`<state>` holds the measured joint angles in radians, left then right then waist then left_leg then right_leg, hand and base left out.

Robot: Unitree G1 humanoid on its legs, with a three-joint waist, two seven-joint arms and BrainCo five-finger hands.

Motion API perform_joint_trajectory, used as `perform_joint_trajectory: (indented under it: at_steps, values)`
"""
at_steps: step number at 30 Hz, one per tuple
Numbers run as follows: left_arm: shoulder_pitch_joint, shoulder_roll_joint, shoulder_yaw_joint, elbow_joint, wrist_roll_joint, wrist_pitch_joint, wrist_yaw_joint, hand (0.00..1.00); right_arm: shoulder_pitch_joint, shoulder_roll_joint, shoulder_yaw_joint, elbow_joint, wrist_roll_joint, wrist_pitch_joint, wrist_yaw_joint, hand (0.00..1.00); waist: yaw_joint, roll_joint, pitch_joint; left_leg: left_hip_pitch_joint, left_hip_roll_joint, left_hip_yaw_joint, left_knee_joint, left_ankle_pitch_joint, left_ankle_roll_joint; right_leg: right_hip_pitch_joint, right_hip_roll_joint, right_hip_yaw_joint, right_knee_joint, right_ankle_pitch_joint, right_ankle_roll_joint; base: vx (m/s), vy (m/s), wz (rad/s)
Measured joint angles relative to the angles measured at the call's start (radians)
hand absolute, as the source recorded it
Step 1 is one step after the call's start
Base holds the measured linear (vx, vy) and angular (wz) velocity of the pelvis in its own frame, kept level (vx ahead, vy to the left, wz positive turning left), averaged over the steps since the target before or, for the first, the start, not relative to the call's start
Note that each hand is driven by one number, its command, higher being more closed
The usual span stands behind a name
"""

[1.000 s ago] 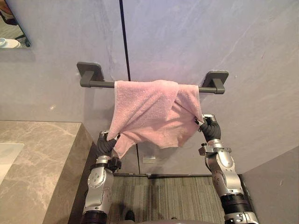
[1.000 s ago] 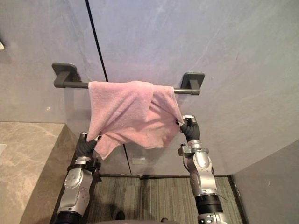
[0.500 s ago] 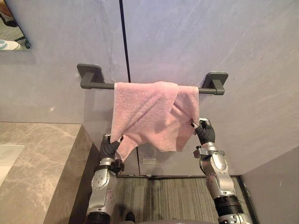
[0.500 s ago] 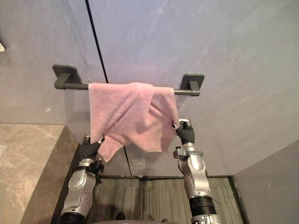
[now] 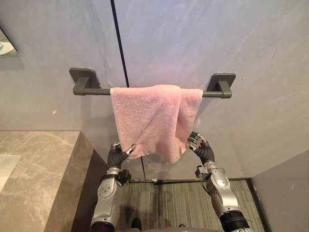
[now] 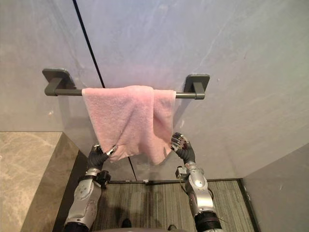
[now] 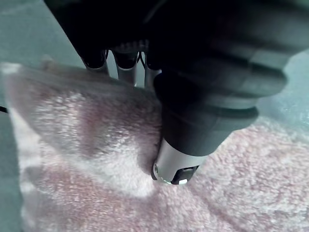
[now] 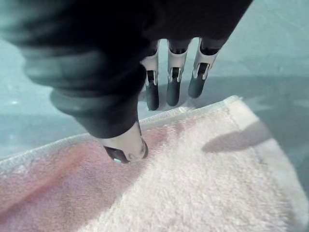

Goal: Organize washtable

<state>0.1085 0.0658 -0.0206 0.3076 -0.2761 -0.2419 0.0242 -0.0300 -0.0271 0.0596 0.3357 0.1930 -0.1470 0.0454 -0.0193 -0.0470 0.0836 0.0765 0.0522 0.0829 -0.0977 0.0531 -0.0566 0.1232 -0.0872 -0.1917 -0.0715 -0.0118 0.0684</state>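
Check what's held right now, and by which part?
Left hand is letting go of the pink towel at its lower left corner. Right hand sits at its right edge; grip unclear.

Before me a dark wall rail [image 5: 94,91] carries a pink towel [image 5: 149,118] draped over it; the marble worktop [image 5: 38,164] is on my left.

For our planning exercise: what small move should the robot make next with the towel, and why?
Probably draw back the left hand: it is letting go of the corner of the pink towel, which hangs draped over the bar, while the right hand is open beside it.
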Motion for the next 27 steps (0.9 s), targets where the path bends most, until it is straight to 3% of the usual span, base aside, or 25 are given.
perform_joint_trajectory:
  at_steps: [22,27]
  values:
    - [0.069,0.020,-0.009,0.011,0.015,0.018,0.023,0.00,0.069,-0.001,-0.015,-0.017,-0.075,0.001,-0.034,0.00,0.002,0.003,0.002,-0.004,-0.001,-0.002,0.000,0.000,0.000,-0.005,-0.001,0.001,0.000,0.004,0.001,-0.02,-0.004,0.00]
    - [0.105,0.014,0.033,-0.148,0.035,0.015,0.030,0.00,0.101,-0.002,-0.075,-0.178,-0.088,-0.003,-0.064,0.00,0.002,0.013,0.009,-0.004,-0.001,-0.002,0.000,-0.001,0.001,-0.007,-0.002,0.001,0.005,0.004,0.001,0.00,0.000,0.00]
